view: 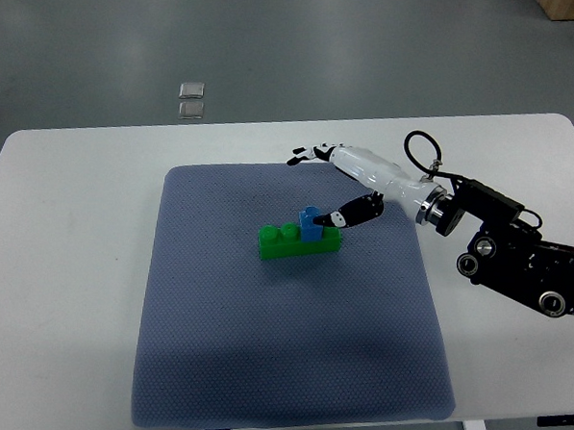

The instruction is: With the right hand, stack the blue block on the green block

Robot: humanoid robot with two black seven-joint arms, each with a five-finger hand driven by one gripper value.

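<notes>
A small blue block (312,223) sits on top of the green block (298,241), toward that block's right end. The green block lies near the middle of the blue-grey mat (261,348). My right hand (327,188) comes in from the right on a white forearm and black wrist. Its dark thumb tip (337,218) rests against the blue block's right side. The other fingers (304,156) are stretched out above and behind the block, apart from it, so nothing is gripped. No left arm shows.
The mat lies on a white table (63,261) whose far edge runs along the top of the mat area. Two small shiny squares (191,99) lie on the grey floor beyond the table. The black arm housing (525,266) hangs over the table's right side.
</notes>
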